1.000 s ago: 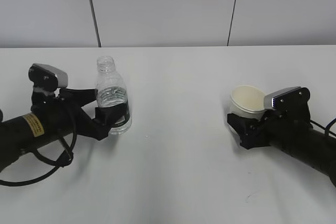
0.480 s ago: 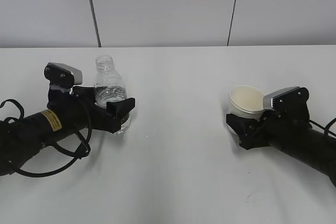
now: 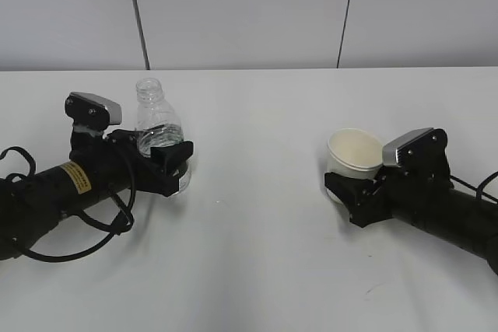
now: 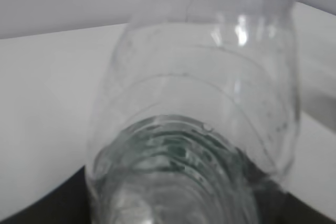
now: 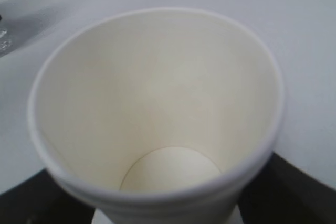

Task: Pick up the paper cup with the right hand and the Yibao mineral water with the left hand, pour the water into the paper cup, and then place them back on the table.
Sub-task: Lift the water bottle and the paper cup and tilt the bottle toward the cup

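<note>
We pinch the bottle (image 3: 159,139) low in our left end effector (image 3: 167,162); the right end effector (image 3: 350,192) pinches the thin, crushable cup (image 3: 354,159) on the bench (image 3: 257,254).

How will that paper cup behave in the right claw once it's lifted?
The paper cup looks thin-walled and empty, so probably very light and easily crushed by a hard squeeze. The right claw sits low on its tapered body, so it might slip or tilt.
</note>
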